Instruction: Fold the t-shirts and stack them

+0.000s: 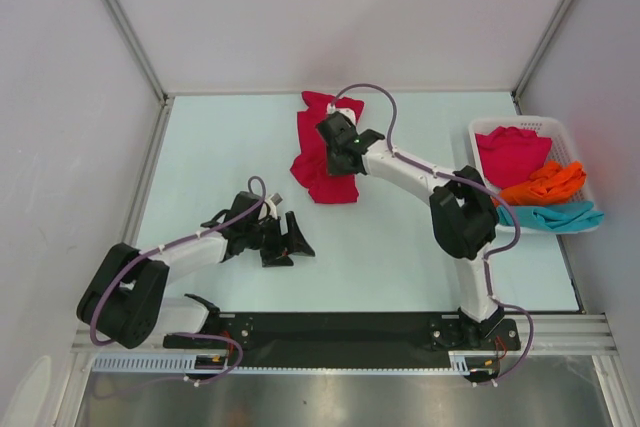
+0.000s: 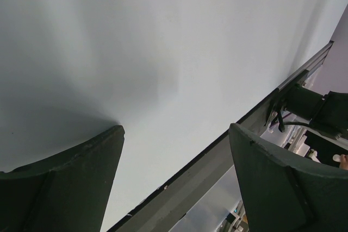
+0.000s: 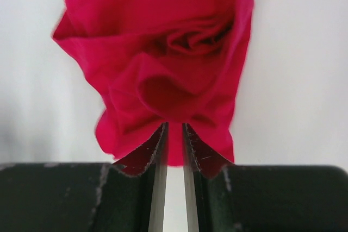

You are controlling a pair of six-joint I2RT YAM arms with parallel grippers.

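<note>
Loosely crumpled, the crimson t-shirt [image 3: 163, 69] lies on the table [image 1: 220, 147] just ahead of the right gripper [image 3: 174, 129], whose nearly closed jaws hold nothing. Well to that gripper's right, a white basket [image 1: 530, 123] holds another crimson shirt [image 1: 510, 152], an orange shirt [image 1: 545, 184] and a teal shirt [image 1: 555, 215]. The left gripper [image 2: 175, 133] gapes wide above the table, holding nothing.

Pale surface [image 1: 400, 257], crumpled crimson t-shirt [image 1: 322, 162] lay near its far edge, white basket [image 1: 555, 135] sat at its right edge
</note>
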